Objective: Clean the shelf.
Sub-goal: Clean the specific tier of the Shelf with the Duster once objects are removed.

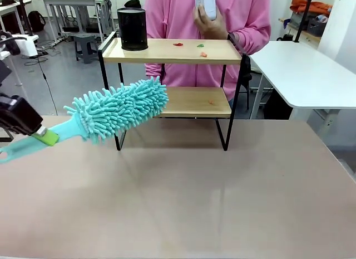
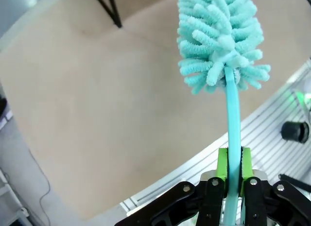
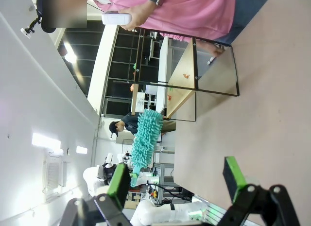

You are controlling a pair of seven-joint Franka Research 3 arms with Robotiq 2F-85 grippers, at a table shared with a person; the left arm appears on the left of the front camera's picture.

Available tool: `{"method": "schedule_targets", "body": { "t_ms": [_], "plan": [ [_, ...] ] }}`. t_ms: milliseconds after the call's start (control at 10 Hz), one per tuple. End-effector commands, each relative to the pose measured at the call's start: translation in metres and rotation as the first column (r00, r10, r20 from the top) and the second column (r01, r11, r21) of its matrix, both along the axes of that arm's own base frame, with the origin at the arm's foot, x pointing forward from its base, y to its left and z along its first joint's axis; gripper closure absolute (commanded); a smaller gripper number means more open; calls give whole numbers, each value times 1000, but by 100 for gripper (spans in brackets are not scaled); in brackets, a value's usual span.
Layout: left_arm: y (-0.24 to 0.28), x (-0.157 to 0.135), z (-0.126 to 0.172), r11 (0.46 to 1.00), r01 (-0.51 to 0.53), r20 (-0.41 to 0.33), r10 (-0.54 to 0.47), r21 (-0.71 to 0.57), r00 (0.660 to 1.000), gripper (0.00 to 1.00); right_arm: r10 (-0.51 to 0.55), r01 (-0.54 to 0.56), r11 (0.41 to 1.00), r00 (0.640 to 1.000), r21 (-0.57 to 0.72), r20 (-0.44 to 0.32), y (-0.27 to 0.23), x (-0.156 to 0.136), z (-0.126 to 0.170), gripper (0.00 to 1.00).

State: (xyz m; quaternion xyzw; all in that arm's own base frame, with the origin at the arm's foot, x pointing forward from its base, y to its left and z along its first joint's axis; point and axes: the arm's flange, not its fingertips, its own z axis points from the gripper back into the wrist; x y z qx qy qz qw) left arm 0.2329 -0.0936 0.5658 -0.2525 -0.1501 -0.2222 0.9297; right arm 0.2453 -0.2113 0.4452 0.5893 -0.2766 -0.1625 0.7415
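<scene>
On beige tabletop (image 1: 194, 203): shelf (image 1: 167, 50); white table (image 1: 303, 75) beyond, right.

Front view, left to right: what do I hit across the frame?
left end effector → fluffy head of the teal duster → red scrap on the top board of the shelf → white side table

Left gripper (image 2: 234, 162) has its pads (image 2: 222, 163) clamped on a duster handle (image 2: 233, 114), which runs out past the fingertips. Right gripper (image 3: 176, 176) has its fingers spread wide.
</scene>
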Motion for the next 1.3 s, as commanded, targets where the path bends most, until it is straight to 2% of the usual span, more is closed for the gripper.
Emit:
{"method": "schedule_targets", "body": {
  "t_ms": [0,600,800,900,1000,1200],
  "plan": [
    [-12,3,-21,988,-130,52,126,80,991,88,-2,2,1000,1000,6,21,1,2,3,0],
    [-40,47,-36,929,-324,145,301,178,943,88,-2,2,1000,1000,6,21,1,2,3,0],
    [-58,66,-46,897,-410,196,378,164,905,88,-2,2,1000,1000,6,21,1,2,3,0],
    [-63,75,-50,862,-483,253,438,155,863,88,-2,2,1000,1000,6,21,1,2,3,0],
    [-68,81,-52,846,-508,267,457,164,848,88,-2,2,1000,1000,6,21,1,2,3,0],
    [-76,91,-60,856,-476,239,429,199,871,88,-2,2,1000,1000,6,21,1,2,3,0]
  ]
}}
